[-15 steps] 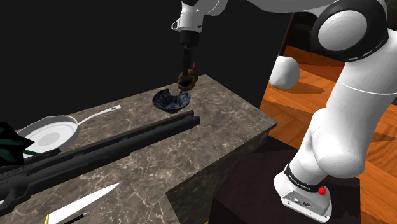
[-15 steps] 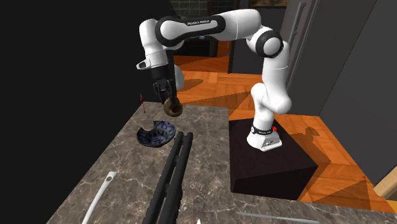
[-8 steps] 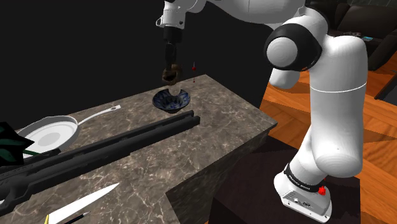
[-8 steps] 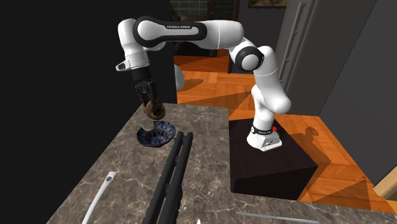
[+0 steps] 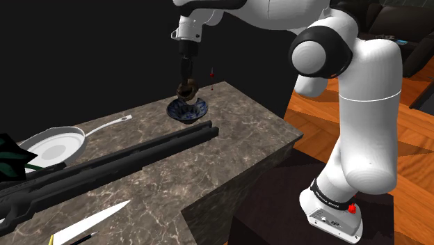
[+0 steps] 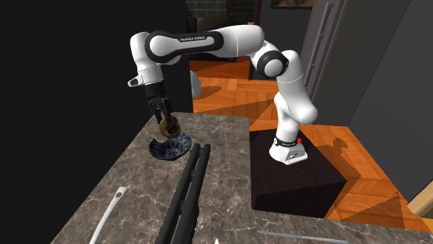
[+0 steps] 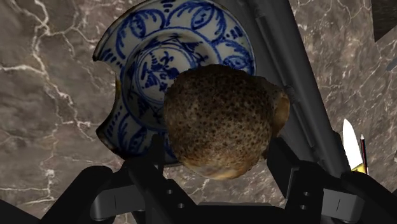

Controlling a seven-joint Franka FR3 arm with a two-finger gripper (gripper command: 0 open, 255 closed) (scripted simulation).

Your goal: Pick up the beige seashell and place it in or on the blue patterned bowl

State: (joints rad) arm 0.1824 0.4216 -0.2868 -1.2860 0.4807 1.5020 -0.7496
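Shoulder view: from beside the stand point(image 5: 278, 209), across the surface point(image 5: 229, 153) toward the end effector point(image 5: 186, 88). Second exterior view: farther off, along the surface. Wrist view: close, straight down. All share the bowl point(image 7: 146, 57) beneath it.

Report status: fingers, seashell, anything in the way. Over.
Both fingers shut on the brown speckled seashell. Seashell hangs over the blue patterned bowl. Long black bar lies close beside the bowl.
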